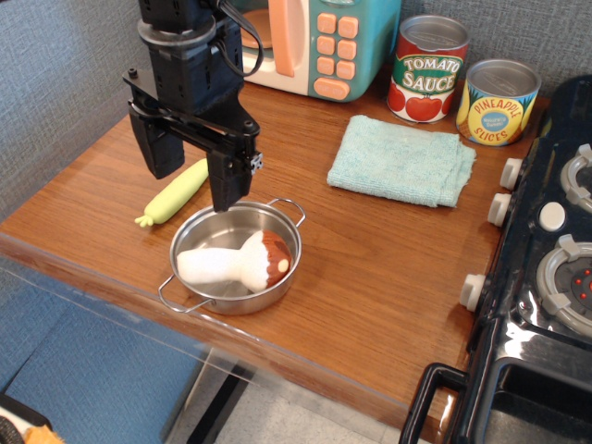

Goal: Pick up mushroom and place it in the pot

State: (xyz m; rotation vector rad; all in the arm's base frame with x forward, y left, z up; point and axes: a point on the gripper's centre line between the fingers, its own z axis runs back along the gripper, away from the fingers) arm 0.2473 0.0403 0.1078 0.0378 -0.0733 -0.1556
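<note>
While jaws (191, 180) gape, mushroom (236, 262) potted (282, 220).

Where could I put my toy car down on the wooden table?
The biggest bare wood lies between the pot, the blue cloth and the stove knobs. A smaller patch sits left of the yellow-green toy vegetable. It is crowded at the back, by the toy microwave and cans, and under the gripper.

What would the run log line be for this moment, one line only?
phase: placed | mushroom: lying in pot | gripper: open, empty, above pot's back-left rim | toy vegetable: on counter behind pot
</note>
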